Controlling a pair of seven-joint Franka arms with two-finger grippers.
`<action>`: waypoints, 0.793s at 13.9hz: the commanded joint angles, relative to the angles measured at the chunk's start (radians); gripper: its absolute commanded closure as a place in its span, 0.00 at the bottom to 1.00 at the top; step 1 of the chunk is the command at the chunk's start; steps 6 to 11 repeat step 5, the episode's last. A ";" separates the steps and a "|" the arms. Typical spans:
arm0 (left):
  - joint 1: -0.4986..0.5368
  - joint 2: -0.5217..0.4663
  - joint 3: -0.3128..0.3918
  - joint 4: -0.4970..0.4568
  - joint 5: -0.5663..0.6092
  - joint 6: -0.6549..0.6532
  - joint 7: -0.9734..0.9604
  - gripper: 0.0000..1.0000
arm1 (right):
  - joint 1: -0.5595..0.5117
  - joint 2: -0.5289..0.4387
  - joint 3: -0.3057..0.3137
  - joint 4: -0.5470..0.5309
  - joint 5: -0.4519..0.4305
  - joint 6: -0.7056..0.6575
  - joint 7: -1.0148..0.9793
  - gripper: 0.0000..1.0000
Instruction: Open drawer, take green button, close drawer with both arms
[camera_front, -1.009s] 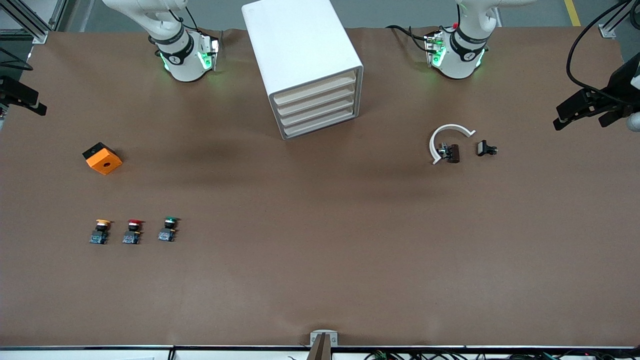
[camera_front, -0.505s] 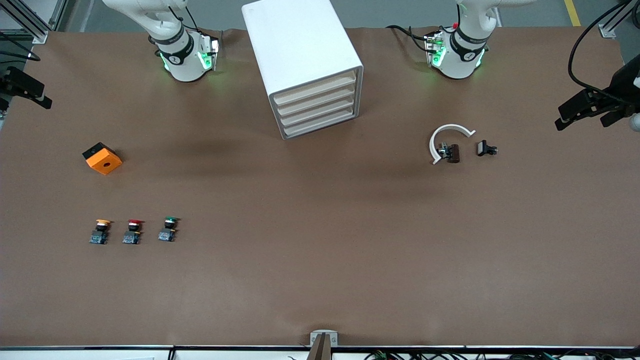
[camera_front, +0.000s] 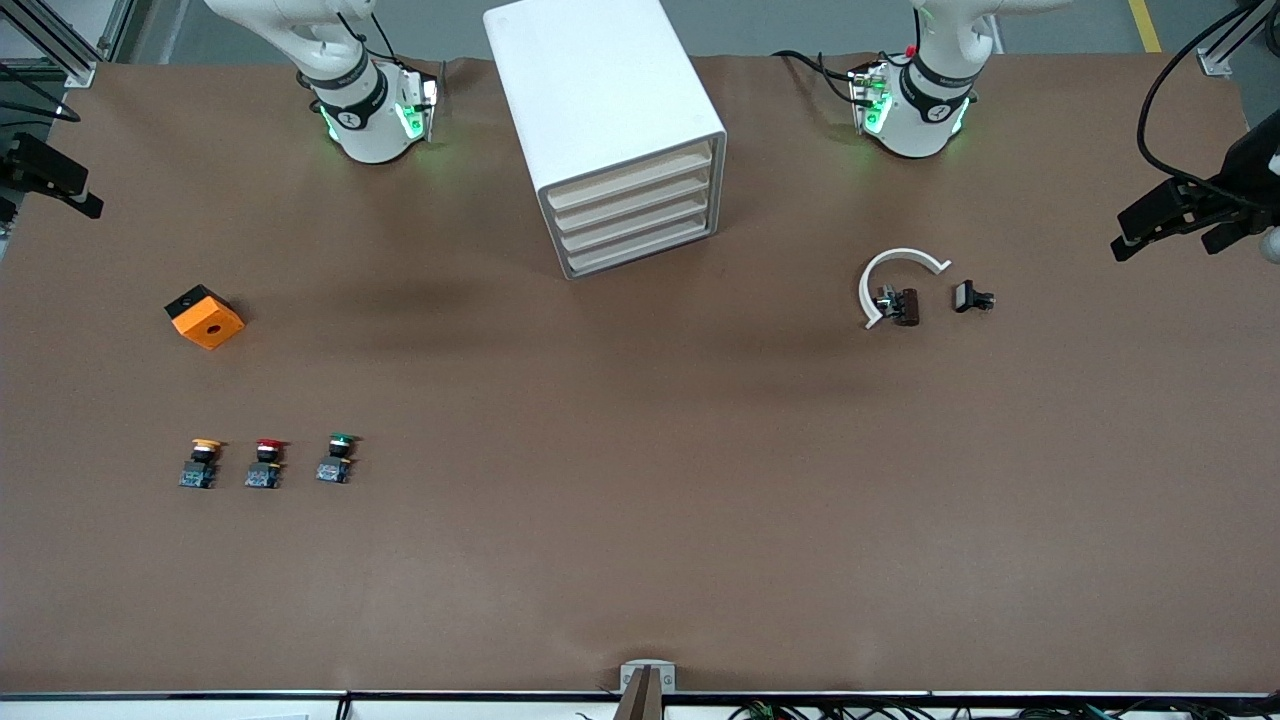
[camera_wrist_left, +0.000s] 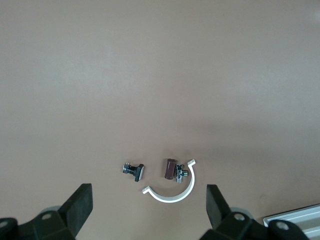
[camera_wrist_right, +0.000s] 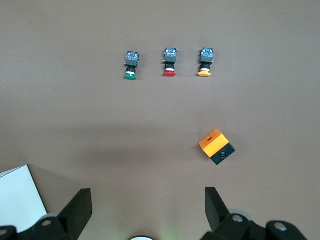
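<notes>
The white cabinet (camera_front: 605, 120) stands between the arm bases, and its corner shows in the right wrist view (camera_wrist_right: 17, 200). Its four cream drawers (camera_front: 632, 215) are all shut. The green-capped button (camera_front: 337, 458) stands on the table toward the right arm's end, in a row with two others; it also shows in the right wrist view (camera_wrist_right: 131, 65). My right gripper (camera_front: 65, 188) (camera_wrist_right: 148, 206) is open and empty, high over the table's edge at the right arm's end. My left gripper (camera_front: 1150, 228) (camera_wrist_left: 149, 205) is open and empty, high over the left arm's end.
A red-capped button (camera_front: 266, 463) and a yellow-capped button (camera_front: 201, 463) stand beside the green one. An orange-and-black block (camera_front: 205, 316) lies farther from the camera than they do. A white half-ring clamp (camera_front: 895, 275), a brown fitting (camera_front: 905, 306) and a black part (camera_front: 972, 297) lie toward the left arm's end.
My right gripper has shifted a little at the table's edge. My left gripper has barely moved. Nothing on the table has moved.
</notes>
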 joint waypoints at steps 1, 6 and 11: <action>0.002 0.002 0.003 0.016 -0.005 -0.016 0.004 0.00 | -0.005 -0.032 0.002 -0.031 -0.012 0.012 -0.003 0.00; 0.002 0.002 0.005 0.016 -0.005 -0.016 0.007 0.00 | -0.003 -0.040 0.004 -0.031 -0.012 0.015 0.010 0.00; 0.002 0.002 0.005 0.016 -0.005 -0.016 0.007 0.00 | -0.003 -0.040 0.004 -0.031 -0.012 0.015 0.010 0.00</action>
